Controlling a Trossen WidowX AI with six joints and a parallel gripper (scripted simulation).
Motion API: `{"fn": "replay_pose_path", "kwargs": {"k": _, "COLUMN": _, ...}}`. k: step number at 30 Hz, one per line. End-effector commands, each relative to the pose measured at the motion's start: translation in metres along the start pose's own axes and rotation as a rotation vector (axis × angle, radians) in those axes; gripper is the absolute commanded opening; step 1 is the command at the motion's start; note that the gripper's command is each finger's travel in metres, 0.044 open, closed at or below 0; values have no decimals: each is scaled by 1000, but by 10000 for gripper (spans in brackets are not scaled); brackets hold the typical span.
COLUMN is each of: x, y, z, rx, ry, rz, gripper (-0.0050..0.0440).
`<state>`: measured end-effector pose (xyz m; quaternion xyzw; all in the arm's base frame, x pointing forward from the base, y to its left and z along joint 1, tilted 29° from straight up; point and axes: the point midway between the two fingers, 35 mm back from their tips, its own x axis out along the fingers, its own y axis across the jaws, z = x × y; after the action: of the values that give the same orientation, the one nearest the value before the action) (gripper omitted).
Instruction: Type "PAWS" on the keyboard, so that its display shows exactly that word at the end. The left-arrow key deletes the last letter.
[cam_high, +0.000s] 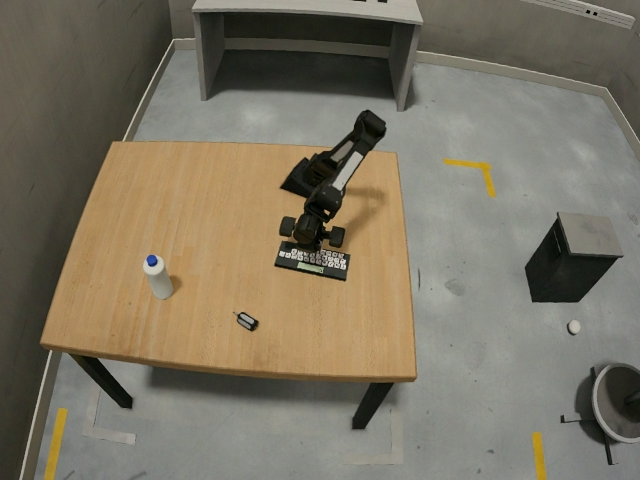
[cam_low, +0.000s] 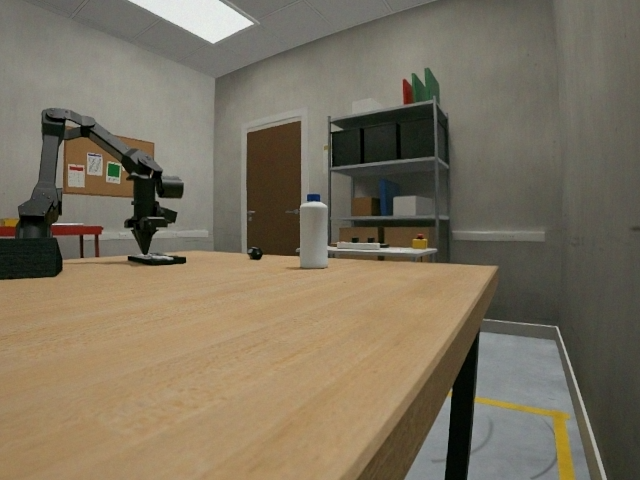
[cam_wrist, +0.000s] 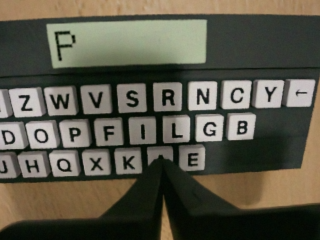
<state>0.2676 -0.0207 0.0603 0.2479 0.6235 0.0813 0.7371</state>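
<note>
A small black keyboard (cam_high: 312, 264) with white keys lies on the wooden table, right of middle; it also shows in the exterior view (cam_low: 156, 258). In the wrist view its green display (cam_wrist: 127, 42) reads "P". My gripper (cam_wrist: 161, 166) is shut and empty, pointing straight down, its tip over the A key (cam_wrist: 160, 156) in the bottom row, between K and E. The tip hides most of that key. I cannot tell whether the tip touches the key. In the top and exterior views the gripper (cam_high: 309, 246) (cam_low: 143, 244) stands low over the keyboard.
A white bottle with a blue cap (cam_high: 157, 276) stands upright at the table's left. A small black object (cam_high: 247, 321) lies near the front middle. The arm's base (cam_high: 305, 175) sits at the back of the table.
</note>
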Motion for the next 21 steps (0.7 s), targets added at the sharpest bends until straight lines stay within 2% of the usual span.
{"fn": "replay_pose_path", "kwargs": {"k": 1, "x": 6, "y": 1, "z": 0, "rx": -1, "ry": -1, "rz": -1, "gripper": -50}}
{"fn": "replay_pose_path", "kwargs": {"k": 21, "x": 5, "y": 2, "z": 3, "rx": -10, "ry": -18, "rz": -1, "gripper": -50}}
